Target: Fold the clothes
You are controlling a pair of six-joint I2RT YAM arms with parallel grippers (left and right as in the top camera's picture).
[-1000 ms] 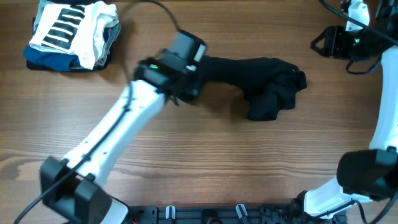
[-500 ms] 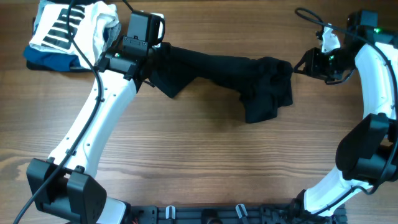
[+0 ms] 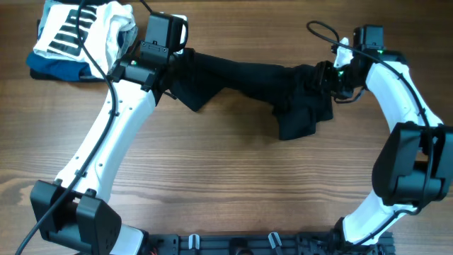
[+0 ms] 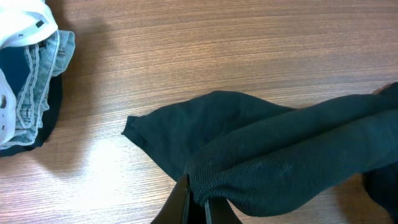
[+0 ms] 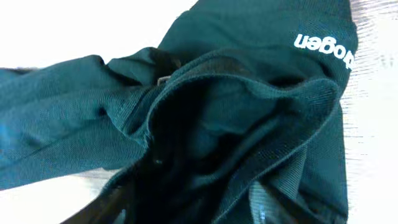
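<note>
Across the upper middle of the overhead view, the clothes (image 3: 248,74) are seen as 1 long black garment stretched out over the wooden table (image 3: 233,184), not yet folded. The left end is pinched by the left claw (image 3: 173,69) in the upper left of the frame, and a loose corner of cloth lies on the wood just below that claw. The right end is bunched into a thicker lump that sags toward the middle of the frame. The right claw (image 3: 327,76) is set against that lump at the upper right. A folded pile (image 3: 78,39) of white, striped and blue fabric is placed in the upper left corner, near the left claw but apart from the garment.

In the left wrist view, the left claw (image 4: 194,205) is shown at the bottom centre. Its 2 fingers are drawn tightly together on the edge of the clothes (image 4: 280,162). From there the fabric runs off to the right edge, and a flat pointed flap is spread on the table (image 4: 217,43) toward the left.

The right wrist view is filled by dark folds of the clothes (image 5: 236,112), with white lettering (image 5: 324,48) at the upper right. The right claw (image 5: 186,208) sits low in the frame, and its fingers are largely lost against the cloth. Fabric is seen between them, but whether it is gripped cannot be told.
</note>
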